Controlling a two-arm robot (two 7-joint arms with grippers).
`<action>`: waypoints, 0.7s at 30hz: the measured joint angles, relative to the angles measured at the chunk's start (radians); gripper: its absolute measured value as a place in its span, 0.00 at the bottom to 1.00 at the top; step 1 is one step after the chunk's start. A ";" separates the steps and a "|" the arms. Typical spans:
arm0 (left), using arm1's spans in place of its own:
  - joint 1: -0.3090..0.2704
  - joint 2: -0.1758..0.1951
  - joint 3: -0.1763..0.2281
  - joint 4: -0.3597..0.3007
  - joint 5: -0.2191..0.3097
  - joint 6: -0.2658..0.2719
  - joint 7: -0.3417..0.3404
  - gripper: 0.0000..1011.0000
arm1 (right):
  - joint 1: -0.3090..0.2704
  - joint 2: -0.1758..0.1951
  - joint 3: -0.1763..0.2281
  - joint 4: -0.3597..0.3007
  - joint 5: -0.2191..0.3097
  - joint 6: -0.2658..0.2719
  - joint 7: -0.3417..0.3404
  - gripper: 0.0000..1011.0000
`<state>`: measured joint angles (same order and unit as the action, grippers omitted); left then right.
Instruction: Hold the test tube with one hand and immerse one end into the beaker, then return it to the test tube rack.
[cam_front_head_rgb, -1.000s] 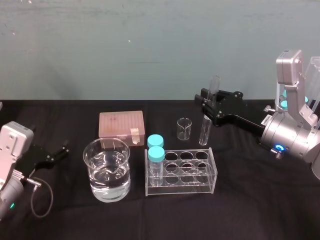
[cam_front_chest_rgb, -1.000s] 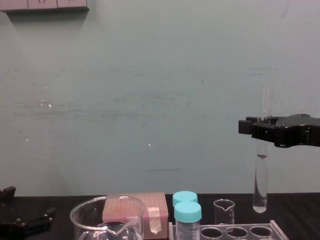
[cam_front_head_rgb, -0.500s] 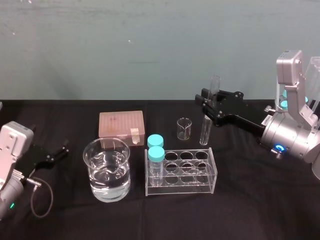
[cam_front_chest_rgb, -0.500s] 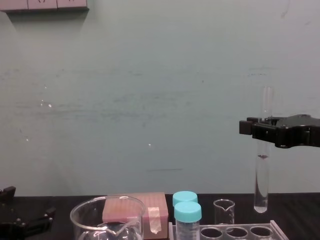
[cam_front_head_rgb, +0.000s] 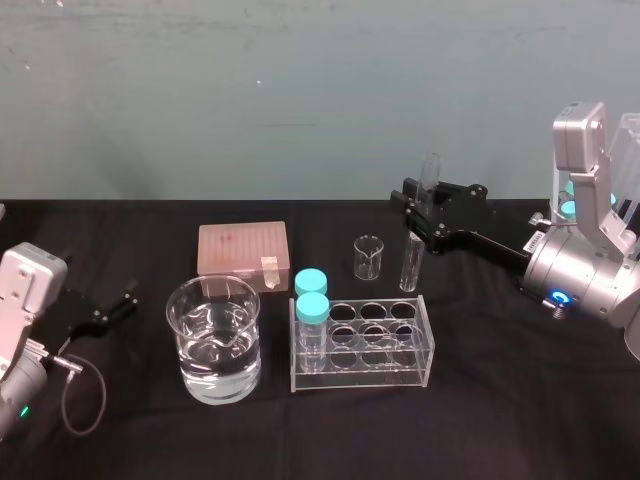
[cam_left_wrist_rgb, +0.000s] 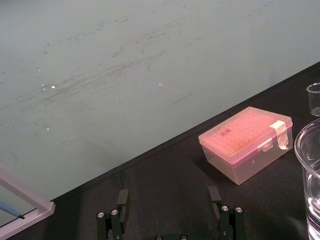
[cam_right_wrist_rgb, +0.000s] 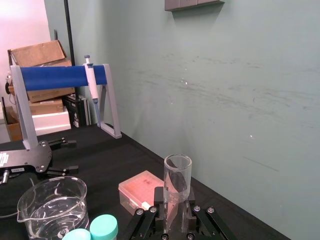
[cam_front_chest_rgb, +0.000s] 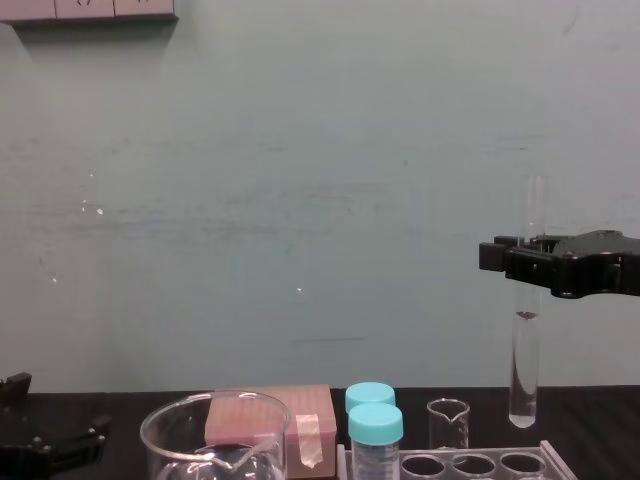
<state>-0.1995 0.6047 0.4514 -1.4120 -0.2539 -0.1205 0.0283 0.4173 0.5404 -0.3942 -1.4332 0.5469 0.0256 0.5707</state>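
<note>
The test tube (cam_front_head_rgb: 409, 266) hangs upright with my right gripper (cam_front_head_rgb: 420, 212) shut on its upper part. In the chest view the test tube (cam_front_chest_rgb: 526, 345) has its rounded bottom a short way above the right end of the test tube rack (cam_front_chest_rgb: 549, 458). The right wrist view looks down on the test tube's open mouth (cam_right_wrist_rgb: 177, 165) between the black fingers (cam_right_wrist_rgb: 159, 200). The test tube rack (cam_front_head_rgb: 370, 377) stands at the table's middle. The large beaker (cam_front_head_rgb: 214, 342), partly filled with clear liquid, stands left of the rack. My left gripper (cam_front_head_rgb: 125, 300) rests open at the far left, apart from everything.
A pink box (cam_front_head_rgb: 243, 250) lies behind the beaker. A small narrow beaker (cam_front_head_rgb: 368, 257) stands behind the rack. Two vials with turquoise caps (cam_front_head_rgb: 312, 295) sit in the rack's left end. A pipette stand with a blue bar (cam_right_wrist_rgb: 60, 77) is off to the left side.
My right gripper has sunk very slightly with the test tube. The left arm has not moved.
</note>
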 joint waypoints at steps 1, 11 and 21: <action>0.000 0.000 0.000 0.000 0.000 0.000 0.000 0.99 | 0.000 0.000 0.000 0.000 0.000 0.000 0.000 0.24; 0.000 0.000 0.000 0.000 0.000 0.000 0.000 0.99 | -0.003 0.000 0.000 -0.005 -0.001 0.000 0.000 0.24; 0.000 0.000 0.000 0.000 0.000 0.000 0.000 0.99 | 0.012 -0.008 -0.012 0.003 -0.009 0.001 0.005 0.24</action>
<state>-0.1995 0.6047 0.4514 -1.4120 -0.2539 -0.1205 0.0283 0.4298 0.5326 -0.4058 -1.4305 0.5376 0.0261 0.5755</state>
